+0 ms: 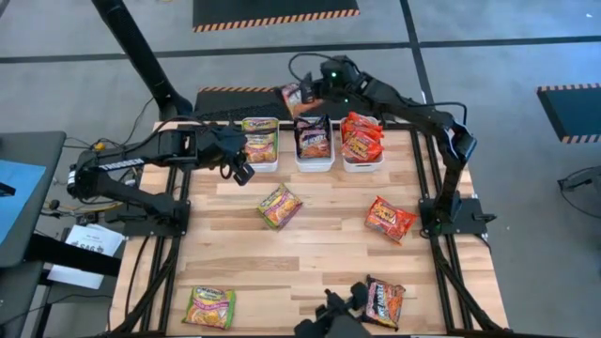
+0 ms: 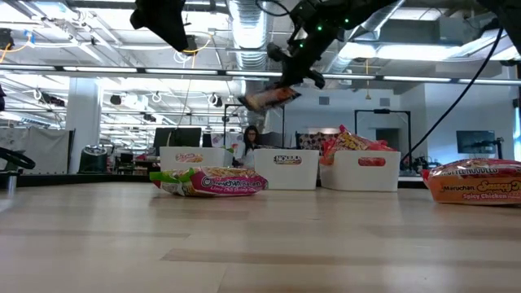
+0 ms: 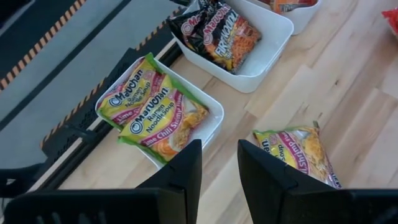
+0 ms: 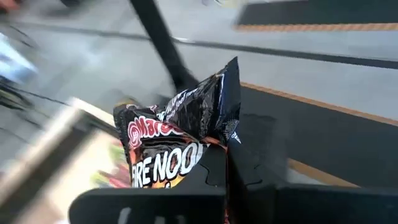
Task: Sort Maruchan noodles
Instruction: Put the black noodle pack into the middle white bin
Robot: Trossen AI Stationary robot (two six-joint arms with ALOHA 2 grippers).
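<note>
The right gripper [image 1: 305, 95] hung beyond the table's [image 1: 319, 244] far edge, above the floor just behind the bins, clamped shut on a black packet [image 1: 293, 98]. In the right wrist view that packet [image 4: 180, 146] stuck out from between the closed fingers [image 4: 214, 171], and in the low view it [image 2: 269, 98] was well above the bins.

The left gripper [image 1: 242, 169] hovered at the near edge of the left bin [image 1: 260, 165], its fingers [image 3: 186, 171] parted with nothing between them.

Three white bins stood in a row along the far edge. The left bin held green packets [image 3: 158, 112], the middle bin [image 1: 314, 161] held black packets [image 1: 313, 138], and the right bin [image 1: 362, 164] held red packets [image 1: 362, 137] piled above its rim.

Loose packets lay on the table:
- a green one [image 1: 280, 206] near the middle, just on the near side of the left bin;
- a red one [image 1: 390, 219] towards the right edge;
- a green one [image 1: 209, 306] at the near left corner;
- a black one [image 1: 383, 300] at the near edge, right of centre.

Beyond the table, in the low view, a person [image 2: 247, 142] showed far back in the room.
</note>
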